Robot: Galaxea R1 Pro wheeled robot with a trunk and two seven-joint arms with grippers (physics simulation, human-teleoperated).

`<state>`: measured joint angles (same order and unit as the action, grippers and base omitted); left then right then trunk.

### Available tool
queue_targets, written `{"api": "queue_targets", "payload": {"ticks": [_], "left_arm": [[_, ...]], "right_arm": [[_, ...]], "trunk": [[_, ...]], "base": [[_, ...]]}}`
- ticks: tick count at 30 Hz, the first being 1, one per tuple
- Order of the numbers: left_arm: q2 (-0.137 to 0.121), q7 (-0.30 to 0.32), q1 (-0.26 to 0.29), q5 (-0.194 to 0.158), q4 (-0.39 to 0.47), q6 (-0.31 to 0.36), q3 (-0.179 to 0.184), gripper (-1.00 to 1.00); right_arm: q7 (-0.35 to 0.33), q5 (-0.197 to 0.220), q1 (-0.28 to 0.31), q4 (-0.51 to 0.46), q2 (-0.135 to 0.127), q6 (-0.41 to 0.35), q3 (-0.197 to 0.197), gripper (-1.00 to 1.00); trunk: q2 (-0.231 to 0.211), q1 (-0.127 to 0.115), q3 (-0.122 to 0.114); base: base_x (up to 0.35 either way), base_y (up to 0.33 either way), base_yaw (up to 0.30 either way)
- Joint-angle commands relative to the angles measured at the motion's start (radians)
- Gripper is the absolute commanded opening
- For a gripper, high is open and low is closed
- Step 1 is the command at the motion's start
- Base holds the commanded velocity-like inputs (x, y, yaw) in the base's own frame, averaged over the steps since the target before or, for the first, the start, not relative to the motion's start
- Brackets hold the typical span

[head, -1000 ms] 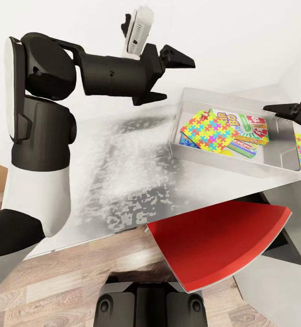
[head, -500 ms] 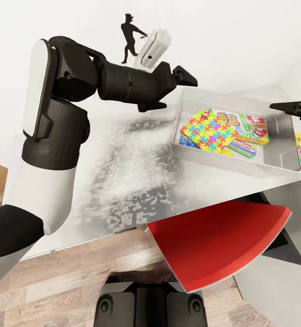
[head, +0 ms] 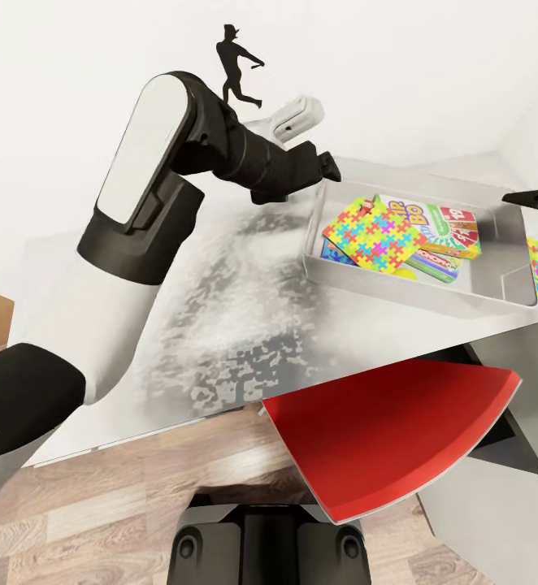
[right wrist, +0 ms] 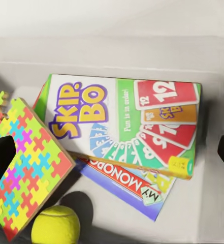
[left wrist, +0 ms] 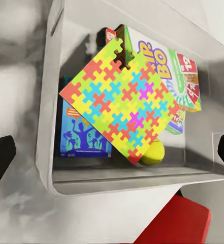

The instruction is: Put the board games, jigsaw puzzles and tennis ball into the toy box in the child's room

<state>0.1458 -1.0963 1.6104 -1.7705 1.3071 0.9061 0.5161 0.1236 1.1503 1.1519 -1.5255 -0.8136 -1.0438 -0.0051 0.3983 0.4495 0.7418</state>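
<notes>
In the head view the left pincer point(head: 324, 172) has dropped lower since a second ago and now hangs open and empty by the far left corner of the toy box point(head: 399, 286) on the worktop point(head: 220, 325), while the right pincer point(head: 537, 197) has slid toward the picture's edge and I cannot tell if it is open. In the left wrist view the jigsaw puzzle point(left wrist: 123, 101) lies on top of the blue board game point(left wrist: 76, 137), with the tennis ball point(left wrist: 152, 152) beside it, all inside the box below the spread fingers. In the right wrist view the Skip-Bo game point(right wrist: 122, 122) lies over the Monopoly box point(right wrist: 127, 185).
</notes>
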Motion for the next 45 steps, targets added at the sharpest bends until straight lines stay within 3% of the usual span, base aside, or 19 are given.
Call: {"api": "queue_targets", "payload": {"ticks": [1, 3, 6, 8, 13, 26, 45], "left_arm": [[0.000, -0.010, 0.001, -0.008, -0.001, 0.002, 0.000, 1.00], [0.006, -0.008, 0.015, 0.060, -0.041, -0.001, 0.021, 1.00], [0.008, -0.007, 0.019, 0.090, -0.057, -0.003, 0.030, 1.00], [0.012, -0.005, 0.024, 0.141, -0.079, -0.008, 0.048, 1.00], [0.016, -0.003, 0.028, 0.188, -0.100, -0.017, 0.074, 1.00], [0.018, 0.006, 0.036, 0.229, -0.113, -0.034, 0.110, 1.00], [0.019, 0.035, 0.034, 0.238, -0.114, -0.040, 0.118, 1.00]], "right_arm": [[0.011, 0.011, 0.001, -0.001, 0.000, -0.003, 0.000, 1.00], [0.035, 0.012, -0.004, 0.000, -0.001, -0.003, -0.002, 1.00], [0.044, 0.011, -0.005, 0.000, -0.001, -0.003, -0.003, 1.00], [0.057, 0.010, -0.008, 0.001, -0.001, -0.003, -0.004, 1.00], [0.068, 0.009, -0.012, 0.004, -0.001, -0.003, -0.005, 1.00], [0.077, 0.010, -0.050, 0.009, -0.001, -0.003, -0.005, 1.00], [0.079, 0.009, -0.060, 0.010, 0.000, -0.003, -0.006, 1.00]], "trunk": [[0.002, 0.001, 0.001], [0.002, 0.001, 0.001], [0.002, 0.001, 0.001], [0.002, 0.001, 0.001], [0.002, 0.001, 0.001], [0.002, 0.001, 0.001], [0.002, 0.001, 0.001]], "base": [[0.000, 0.000, 0.000], [0.000, 0.000, 0.000], [0.000, 0.000, 0.000], [0.000, 0.000, 0.000], [0.000, 0.000, 0.000], [0.000, 0.000, 0.000], [0.000, 0.000, 0.000]]}}
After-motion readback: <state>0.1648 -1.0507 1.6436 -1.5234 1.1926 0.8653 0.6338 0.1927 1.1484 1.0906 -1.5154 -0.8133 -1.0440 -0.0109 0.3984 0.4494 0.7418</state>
